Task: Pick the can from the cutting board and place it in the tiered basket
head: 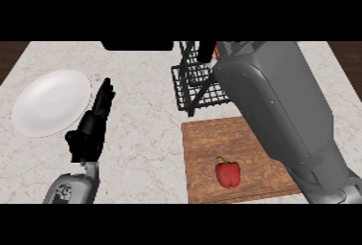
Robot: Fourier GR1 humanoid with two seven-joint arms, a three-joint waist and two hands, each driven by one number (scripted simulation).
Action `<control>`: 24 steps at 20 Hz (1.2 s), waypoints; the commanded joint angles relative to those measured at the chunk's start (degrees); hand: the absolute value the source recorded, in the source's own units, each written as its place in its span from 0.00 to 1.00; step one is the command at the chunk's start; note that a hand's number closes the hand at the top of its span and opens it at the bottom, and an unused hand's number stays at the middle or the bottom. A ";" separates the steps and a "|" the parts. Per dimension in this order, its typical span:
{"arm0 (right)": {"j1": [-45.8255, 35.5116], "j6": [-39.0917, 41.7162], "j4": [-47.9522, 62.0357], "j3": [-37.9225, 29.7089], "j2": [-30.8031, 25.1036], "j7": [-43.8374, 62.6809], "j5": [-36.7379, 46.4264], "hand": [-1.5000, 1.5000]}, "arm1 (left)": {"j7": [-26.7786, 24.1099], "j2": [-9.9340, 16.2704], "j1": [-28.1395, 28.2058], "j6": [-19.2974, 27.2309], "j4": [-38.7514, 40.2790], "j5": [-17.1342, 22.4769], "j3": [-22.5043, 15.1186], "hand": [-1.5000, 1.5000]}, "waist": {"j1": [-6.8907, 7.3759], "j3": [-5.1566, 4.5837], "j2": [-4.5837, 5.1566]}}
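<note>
Marble counter (148,158) carries a black tiered basket (189,91), contents hidden; left robot hand (96,119) open, right's state unclear.

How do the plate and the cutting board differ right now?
The plate is white and round; the cutting board is brown wood and rectangular. The plate lies left of the left hand and bears nothing; the cutting board holds a red bell pepper. Both lie flat on the counter.

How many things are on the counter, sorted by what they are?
Plate: 1
Cutting board: 1
Red pepper: 1
Wire basket: 1
Red can: 1
Total: 5
Only a sliver of the red can shows; the right forearm hides part of the basket.
</note>
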 commanded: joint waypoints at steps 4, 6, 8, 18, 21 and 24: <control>5.93 -13.65 3.04 -7.96 4.46 3.55 -0.72 0.00 | -2.30 -0.33 -1.18 0.02 3.42 -0.39 0.43 0.50 | -0.30 0.01 0.27; 3.98 -14.53 6.47 -10.76 3.45 -0.05 -2.83 0.00 | -1.31 -0.83 0.69 0.17 0.92 0.28 0.37 0.50 | 0.23 0.02 0.12; 5.57 -17.66 4.60 -10.64 4.77 0.59 -5.11 0.00 | 1.76 -2.18 1.34 0.55 -2.13 -1.37 -2.76 0.50 | 0.38 0.05 -0.05; 8.71 -28.26 -7.55 -18.63 1.72 3.21 -4.85 0.00 | 2.68 -0.57 0.80 0.19 -2.95 -0.71 -0.28 0.50 | -1.00 0.06 -0.44; 13.14 -25.80 -14.41 -23.01 -1.34 5.07 -8.12 0.00 | -2.76 0.13 4.09 0.04 -1.26 -0.16 0.98 0.50 | -1.58 0.05 -0.57; 19.40 -23.61 -24.32 -27.46 -2.67 5.61 -13.01 0.00 | -0.78 0.73 3.58 0.39 -2.49 -0.21 1.82 0.50 | -2.55 0.11 -0.95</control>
